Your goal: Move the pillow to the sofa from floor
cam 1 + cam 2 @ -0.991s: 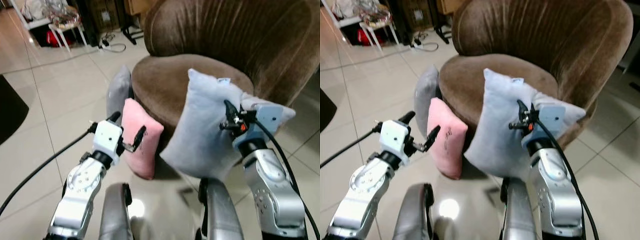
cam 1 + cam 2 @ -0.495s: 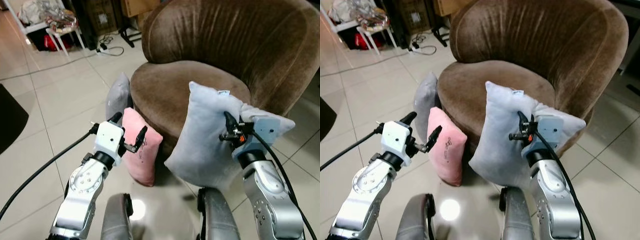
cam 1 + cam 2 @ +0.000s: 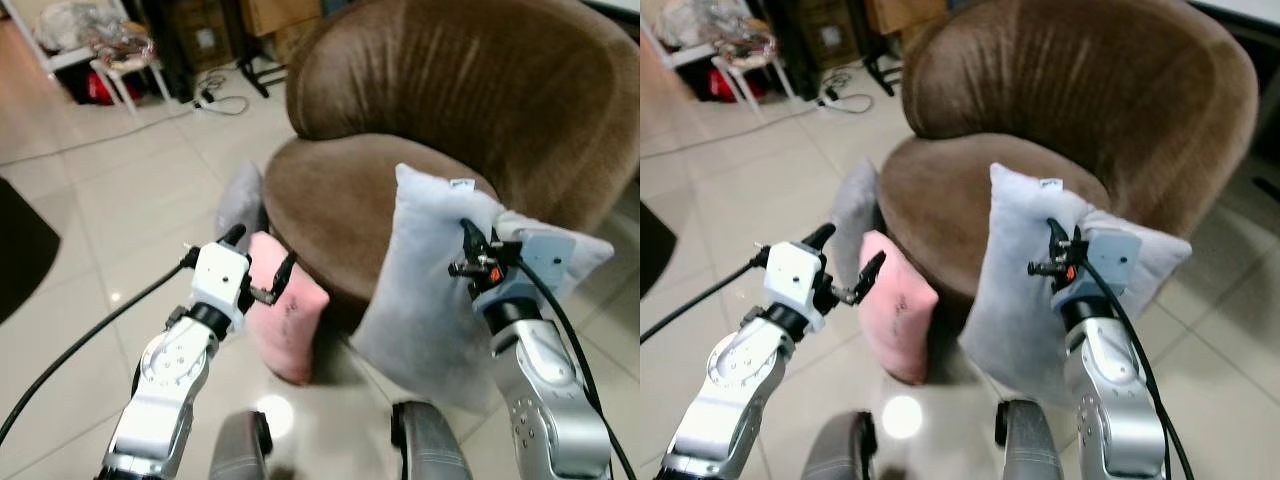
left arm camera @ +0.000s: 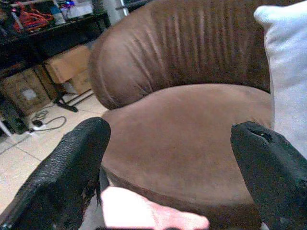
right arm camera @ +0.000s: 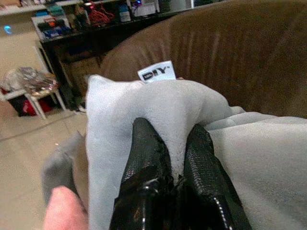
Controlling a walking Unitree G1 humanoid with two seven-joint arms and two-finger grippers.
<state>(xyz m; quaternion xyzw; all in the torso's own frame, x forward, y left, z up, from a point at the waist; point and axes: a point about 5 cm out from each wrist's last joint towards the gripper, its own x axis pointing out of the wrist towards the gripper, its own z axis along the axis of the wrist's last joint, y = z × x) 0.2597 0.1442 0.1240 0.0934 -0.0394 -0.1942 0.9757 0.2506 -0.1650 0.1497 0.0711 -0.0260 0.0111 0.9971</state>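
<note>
Two grippers raised before the brown armchair [image 3: 440,110].
Right gripper [image 5: 168,158] pinches the pale grey pillow [image 3: 425,290] off the floor, at the seat's front edge; left gripper [image 3: 262,262] hangs spread wide above the pink pillow [image 3: 285,320]; the seat lies bare.

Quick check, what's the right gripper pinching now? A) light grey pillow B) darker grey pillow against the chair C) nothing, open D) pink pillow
A: the right gripper has both black fingers closed into a fold of the light grey pillow, holding it in front of the brown armchair; the pink pillow stands on the floor by the open left gripper.
</note>
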